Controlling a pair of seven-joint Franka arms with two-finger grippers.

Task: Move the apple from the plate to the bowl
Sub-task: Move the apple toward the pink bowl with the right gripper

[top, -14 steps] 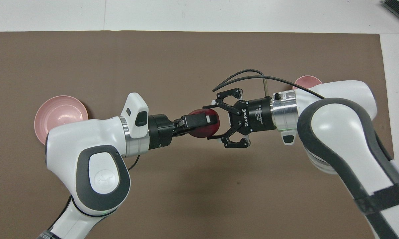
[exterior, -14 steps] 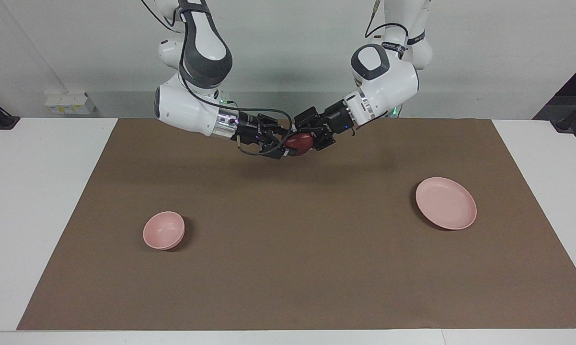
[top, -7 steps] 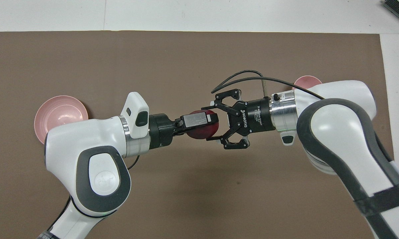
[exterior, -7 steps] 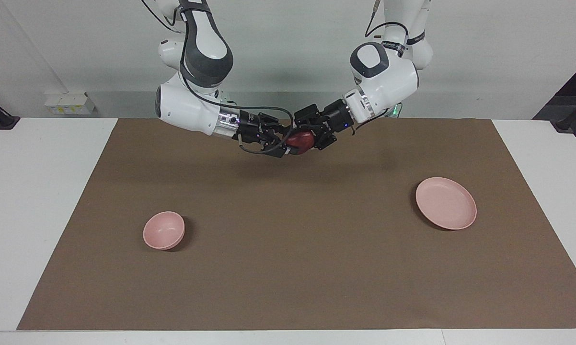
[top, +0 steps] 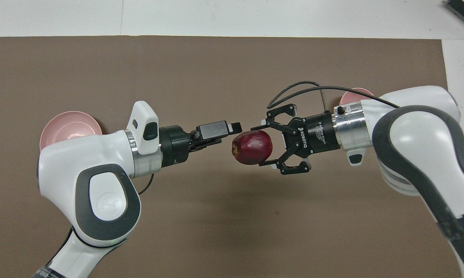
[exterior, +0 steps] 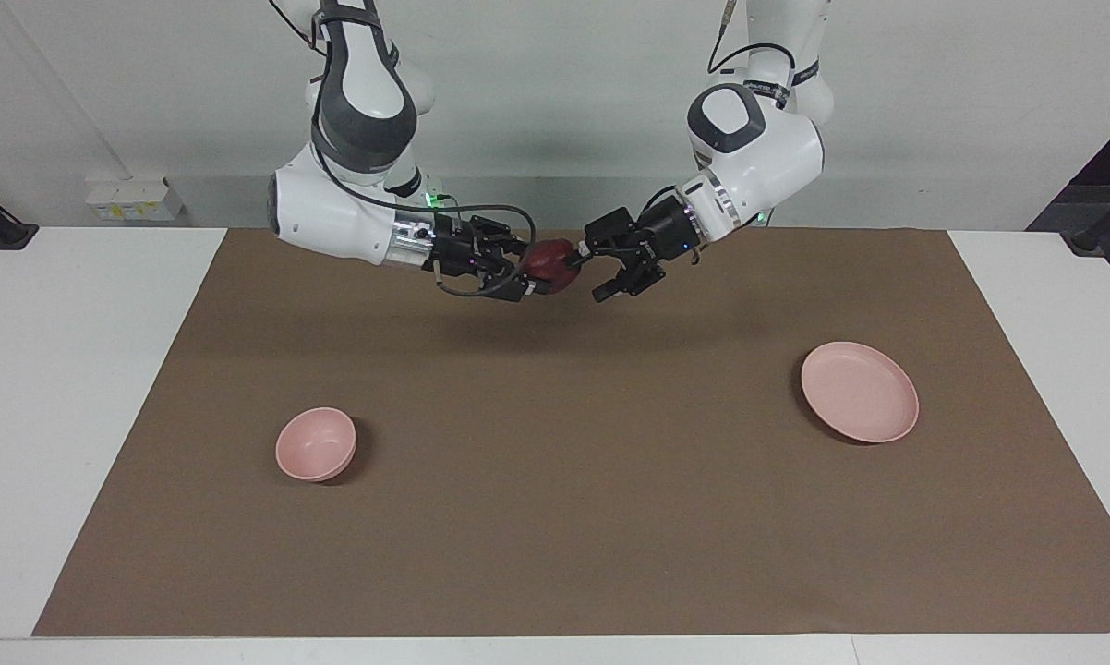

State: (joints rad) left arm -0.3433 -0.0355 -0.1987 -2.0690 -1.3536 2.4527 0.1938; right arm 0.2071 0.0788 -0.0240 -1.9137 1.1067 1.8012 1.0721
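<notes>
The dark red apple (exterior: pixel 548 259) hangs in the air over the mat's middle, near the robots' edge. My right gripper (exterior: pixel 538 273) is shut on it; in the overhead view the right gripper (top: pixel 259 146) has a finger on each side of the apple (top: pixel 251 147). My left gripper (exterior: pixel 594 275) is open and empty, just clear of the apple, and also shows in the overhead view (top: pixel 234 127). The pink plate (exterior: pixel 859 391) lies bare at the left arm's end. The pink bowl (exterior: pixel 315 444) stands bare at the right arm's end.
A brown mat (exterior: pixel 555 517) covers most of the white table. In the overhead view the left arm hides part of the plate (top: pixel 68 125), and the right arm hides most of the bowl (top: pixel 353 94).
The left gripper has let go of the apple and drawn back toward its own end. The right gripper now holds the apple alone and has shifted slightly toward the right arm's end.
</notes>
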